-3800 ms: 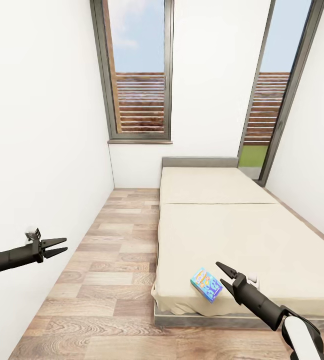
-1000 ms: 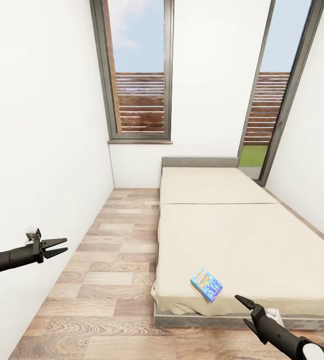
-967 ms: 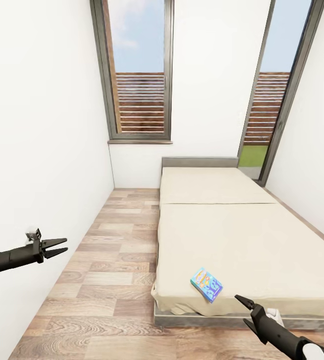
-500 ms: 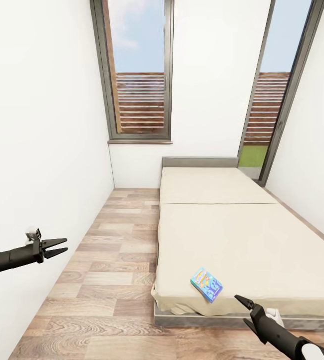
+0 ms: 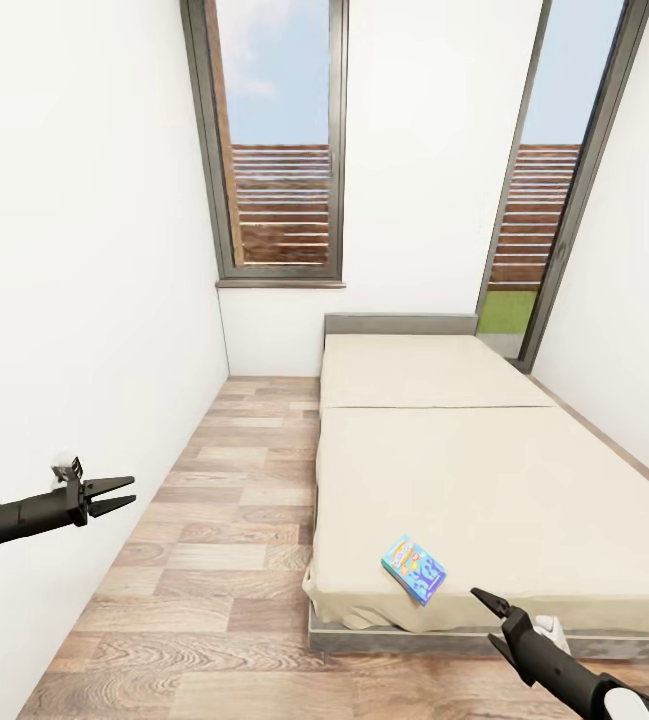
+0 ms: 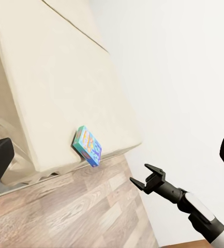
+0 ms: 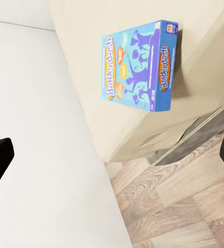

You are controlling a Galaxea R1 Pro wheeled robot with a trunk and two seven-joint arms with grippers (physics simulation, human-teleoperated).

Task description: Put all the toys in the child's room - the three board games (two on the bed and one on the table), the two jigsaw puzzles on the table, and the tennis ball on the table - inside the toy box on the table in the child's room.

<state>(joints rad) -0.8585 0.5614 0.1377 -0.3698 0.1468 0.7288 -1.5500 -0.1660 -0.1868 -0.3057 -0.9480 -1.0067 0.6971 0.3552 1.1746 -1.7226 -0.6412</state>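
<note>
In the head view, the bed [image 5: 484, 480] is filling the centre and right of the frame, and a small blue board game [image 5: 413, 569] is lying flat near its foot corner, low and right of centre. The right tool [image 5: 491, 617] is hovering at the lower right, just beside the bed's edge and short of the box, its fingers parted and holding nothing. The left tool [image 5: 112, 494] is hanging at the left edge over the wood floor [image 5: 214, 560], also spread and empty, well apart from the box.

In the left wrist view, the blue game [image 6: 87, 145] is sitting at the mattress corner in mid-frame, and the right tool [image 6: 143, 180] is showing right of centre with its fingers apart.

In the right wrist view, the box [image 7: 138, 65] is lying in the upper middle, close to the mattress edge, untouched.

Judging from this, the blue game is not yet picked up; carrying it to the toy box is what remains for it, and the pictures cannot tell how the other toys stand.
</note>
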